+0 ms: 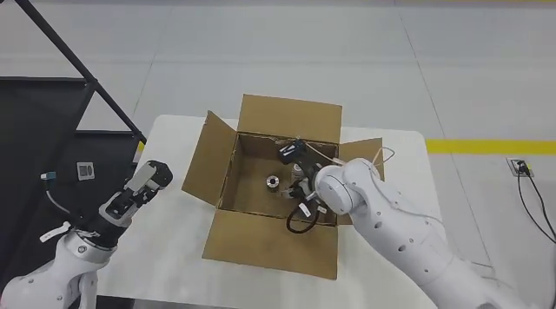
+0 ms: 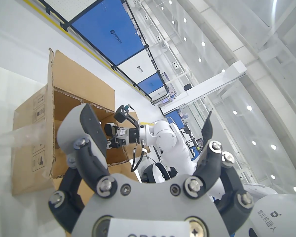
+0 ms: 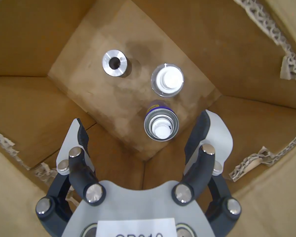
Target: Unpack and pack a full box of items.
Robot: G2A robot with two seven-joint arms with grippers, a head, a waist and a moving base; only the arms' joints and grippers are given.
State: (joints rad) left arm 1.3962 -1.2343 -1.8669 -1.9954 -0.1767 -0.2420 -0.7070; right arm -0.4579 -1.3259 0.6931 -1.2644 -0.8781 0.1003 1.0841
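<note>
In the top view, you see the open brown cardboard box [image 1: 269, 244] on the white tabletop [image 1: 174, 248], the right gripper [image 1: 300, 187] inside it and the left gripper [image 1: 161, 170] beside it. In the left wrist view, note the left fingers [image 2: 93, 124] spread wide and empty. In the right wrist view, the right fingers [image 3: 199, 129] are wide above a silver metal cylinder [image 3: 115, 62], a clear-capped white bottle [image 3: 167, 80] and a blue-labelled spray can [image 3: 161, 125].

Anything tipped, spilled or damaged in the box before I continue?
Nothing tipped: the metal cylinder, clear-capped bottle and spray can all stand upright. The box has ragged, torn flap edges, and a dark smudge marks its floor by the cylinder.
</note>
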